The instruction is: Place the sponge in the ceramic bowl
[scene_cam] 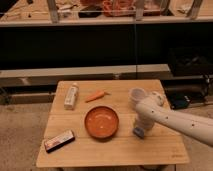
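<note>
Camera view: pincer (139,131) above wooden table (161,150), beside ceramic bowl (101,123); speckled floor (19,144)

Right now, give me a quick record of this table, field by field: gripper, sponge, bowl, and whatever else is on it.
gripper: right side of the table, pointing down, just right of the bowl
sponge: light blue, at the gripper's tip, beside the bowl, not in it
ceramic bowl: orange-red, mid-table, nothing inside
other items: white cup, carrot, white bottle lying down, dark box
table: wooden
</note>
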Robot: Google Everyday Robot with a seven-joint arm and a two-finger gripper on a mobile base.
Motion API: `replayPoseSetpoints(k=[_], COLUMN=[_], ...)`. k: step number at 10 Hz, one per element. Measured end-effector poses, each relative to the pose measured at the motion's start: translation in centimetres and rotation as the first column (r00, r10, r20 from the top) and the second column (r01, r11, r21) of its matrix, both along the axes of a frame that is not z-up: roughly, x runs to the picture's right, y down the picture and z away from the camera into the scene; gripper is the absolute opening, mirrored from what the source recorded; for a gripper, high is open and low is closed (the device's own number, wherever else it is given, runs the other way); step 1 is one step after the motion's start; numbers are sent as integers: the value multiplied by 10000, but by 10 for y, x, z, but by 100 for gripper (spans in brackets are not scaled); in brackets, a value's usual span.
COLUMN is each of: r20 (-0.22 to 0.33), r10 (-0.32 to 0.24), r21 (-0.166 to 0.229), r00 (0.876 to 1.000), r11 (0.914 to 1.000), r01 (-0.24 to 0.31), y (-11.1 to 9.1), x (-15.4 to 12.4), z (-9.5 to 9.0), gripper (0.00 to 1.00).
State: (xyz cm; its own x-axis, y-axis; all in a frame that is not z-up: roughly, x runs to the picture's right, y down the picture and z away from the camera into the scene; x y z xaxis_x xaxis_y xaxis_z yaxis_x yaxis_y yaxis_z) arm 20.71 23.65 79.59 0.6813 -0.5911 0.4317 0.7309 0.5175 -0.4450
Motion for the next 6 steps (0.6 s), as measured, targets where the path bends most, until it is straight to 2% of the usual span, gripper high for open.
replayPoseSetpoints(k=[1,3,5,6], r20=[43,-48,-36,-92], r10=[42,-25,-207,-315], r21=[-22,88,187,230], r00=[10000,10000,9998,9995], r11=[10000,10000,9996,9992], r01=[-42,25,208,317], y=[0,1,-7,-16], x=[-2,-10,-23,-27], z=[0,14,16,11], gripper=[23,3,0,0])
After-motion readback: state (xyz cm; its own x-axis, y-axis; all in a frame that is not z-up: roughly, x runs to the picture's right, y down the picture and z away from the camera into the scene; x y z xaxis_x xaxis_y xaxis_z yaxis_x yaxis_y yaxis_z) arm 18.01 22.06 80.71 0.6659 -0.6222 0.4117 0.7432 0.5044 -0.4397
